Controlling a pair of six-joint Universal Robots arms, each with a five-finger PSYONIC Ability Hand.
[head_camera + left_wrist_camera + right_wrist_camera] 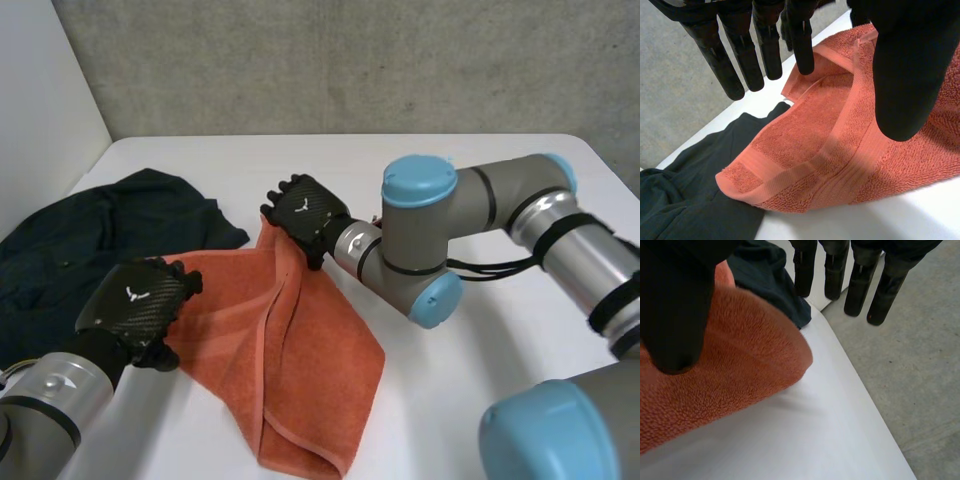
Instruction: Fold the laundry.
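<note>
An orange towel (300, 360) lies rumpled and partly doubled over in the middle of the white table (480, 350). My left hand (135, 310) hovers over the towel's near-left edge, fingers (765, 45) straight and thumb apart, holding nothing. In its wrist view a hemmed corner of the towel (805, 150) rests on a dark garment (690, 200). My right hand (305, 215) is at the towel's far corner. Its fingers (860, 285) point straight past a raised fold of towel (730, 370), with the thumb above that fold.
The dark green garment (90, 240) is heaped at the table's left, partly under the towel, also beyond the right hand's fingers (770, 275). The table's far edge drops to grey floor (910, 370). A white wall stands at the left.
</note>
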